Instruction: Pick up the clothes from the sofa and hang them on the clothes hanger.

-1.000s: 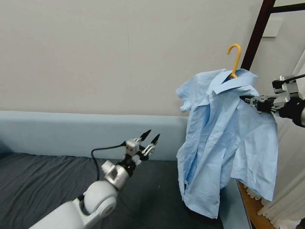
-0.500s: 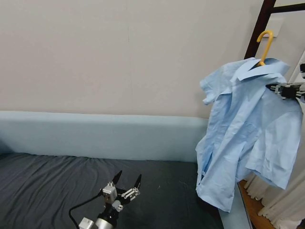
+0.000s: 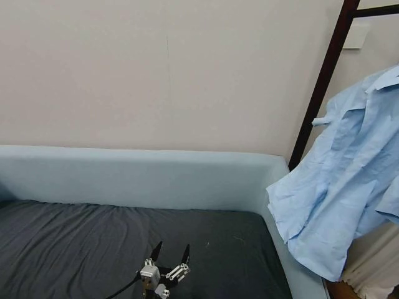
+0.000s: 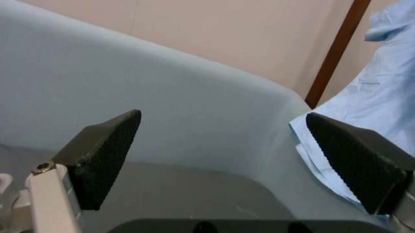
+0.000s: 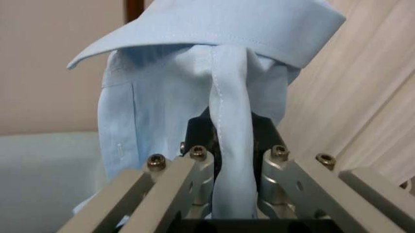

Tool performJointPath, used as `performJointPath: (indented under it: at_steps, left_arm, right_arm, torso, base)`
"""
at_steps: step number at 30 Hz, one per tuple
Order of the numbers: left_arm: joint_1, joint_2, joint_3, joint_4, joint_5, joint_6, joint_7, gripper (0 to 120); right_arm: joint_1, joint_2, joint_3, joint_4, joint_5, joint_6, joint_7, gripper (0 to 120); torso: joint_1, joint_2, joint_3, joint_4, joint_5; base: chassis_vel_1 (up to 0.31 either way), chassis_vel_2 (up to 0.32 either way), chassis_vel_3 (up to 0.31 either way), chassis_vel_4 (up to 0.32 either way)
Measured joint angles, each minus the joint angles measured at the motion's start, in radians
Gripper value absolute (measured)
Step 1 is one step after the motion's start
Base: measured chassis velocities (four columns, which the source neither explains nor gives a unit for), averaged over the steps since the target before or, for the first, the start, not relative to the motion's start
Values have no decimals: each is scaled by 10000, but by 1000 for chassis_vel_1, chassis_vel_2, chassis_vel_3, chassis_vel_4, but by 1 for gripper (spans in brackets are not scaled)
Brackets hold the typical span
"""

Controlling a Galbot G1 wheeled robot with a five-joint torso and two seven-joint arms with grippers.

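At that moment the shirt (image 3: pixel 340 205) was off the sofa (image 3: pixel 156 177) altogether. It hung in the air at the far right of my head view, past the end of the backrest. The right wrist camera showed why. My right gripper (image 5: pixel 225 145) was clenched on a narrow fold of the pale blue cloth just under the collar (image 5: pixel 214 24), with the fabric pinched between the two fingers and running down through them. The garment's long axis ran steeply, collar high at the right edge and hem low and further left, so it draped on a slant with its lower corner near the sofa's end. The dark post of the rack (image 3: pixel 321 81) stood just beside the shirt on its left, rising to a crossbar (image 3: pixel 380 9) at the top corner, above and slightly left of the collar. As I judged it, what mattered for the hanging move was that the target lay up and close to the carrying arm, so the right arm was plainly the nearer one. My left gripper (image 3: pixel 173 247) was low at the bottom of the head view over the dark seat cushion (image 3: pixel 75 243), fingers spread wide with nothing between them. It was well apart from the shirt, which lay off to its right.
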Motion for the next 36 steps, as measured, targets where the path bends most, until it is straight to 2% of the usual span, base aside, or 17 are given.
performJointPath:
  at_steps: [2, 7, 11, 18, 20, 22, 23, 26, 29, 32, 36]
  left_arm:
    - [136, -4, 14, -70, 34, -7, 11, 100]
    - [200, -81, 27, -122, 70, -8, 24, 100]
    - [341, -281, 128, -60, 465, -8, 31, 100]
    - [670, -455, -64, -60, 1147, -28, -150, 100]
    - [945, -737, -530, -250, 1539, -46, -282, 100]
    - [1155, -881, -933, -441, 1781, -77, -351, 100]
    - [1155, -881, -933, -441, 1781, -77, -351, 100]
    - [1364, -886, -1392, -729, 1986, -127, -381, 100]
    - [1436, -854, -1580, -859, 2010, -145, -397, 100]
    - [1531, -886, -1699, -984, 2013, -183, -403, 100]
    - [1585, -954, -1697, -1078, 2004, -191, -416, 100]
  right_arm:
    - [-166, 331, -207, -634, -1120, 287, -627, 7]
    - [-293, 724, -511, -1671, -2537, 977, -1582, 7]
    - [-152, 1550, -948, -2747, -4263, 1948, -2515, 7]
    - [251, 2314, -1523, -3300, -5641, 2694, -3140, 7]
    - [1142, 2957, -2633, -3724, -6314, 2989, -3264, 7]
    - [2182, 3608, -3729, -4170, -6619, 3032, -3265, 7]
    - [2182, 3608, -3729, -4170, -6619, 3032, -3265, 7]
    - [3485, 4281, -4805, -4612, -7426, 3275, -3316, 7]
    - [4002, 4532, -5168, -4707, -7875, 3318, -3279, 7]
    - [4563, 4842, -5562, -4647, -9065, 3315, -2932, 7]
    - [4720, 4863, -5780, -4155, -9904, 3121, -2732, 7]
  torso:
    - [1, -1, 0, -1, 1]
    - [1, -1, 0, -5, 2]
    - [1, -1, 0, -8, 2]
    - [1, -1, 0, -5, -1]
    - [1, 0, -2, -9, -4]
    - [1, -1, 1, -2, 3]
    - [1, -1, 1, -2, 3]
    - [3, -2, 1, 5, -5]
    - [2, -1, 1, 0, -7]
    - [2, -2, 1, -6, -5]
    - [2, -1, 0, -5, -5]
  base:
    - [0, 0, 0, 0]
    - [0, 0, 0, 0]
    - [0, 0, 0, 0]
    - [0, 0, 0, 0]
    - [0, 0, 0, 0]
    - [0, 0, 0, 0]
    - [0, 0, 0, 0]
    - [0, 0, 0, 0]
    - [0, 0, 0, 0]
    - [0, 0, 0, 0]
    - [0, 0, 0, 0]
